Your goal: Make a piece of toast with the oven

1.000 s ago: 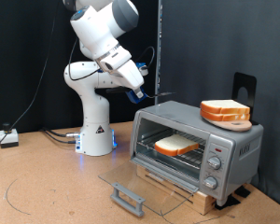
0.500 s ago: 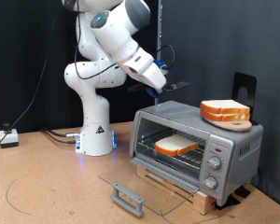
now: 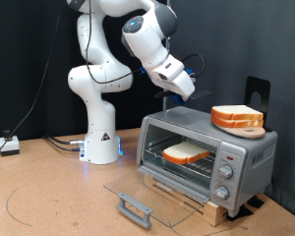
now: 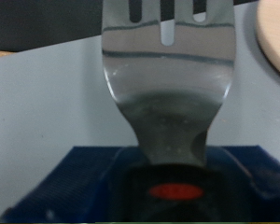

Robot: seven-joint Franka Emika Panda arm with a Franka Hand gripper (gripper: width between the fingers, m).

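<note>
Gripper [image 3: 186, 88]: raised above the oven's top at its far edge; it grips a metal spatula [image 4: 166, 70], blade pointing outward; fingers half open.
Piece of toast [image 3: 187, 152]: flat on the wire rack inside the oven [image 3: 208, 155], clear of the walls.
Oven door [image 3: 138, 193]: glass, folded fully down, grey handle at the front edge.
Stack of slices [image 3: 237, 117]: on the oven's top, near its right edge in the exterior view, well apart from the gripper.
</note>
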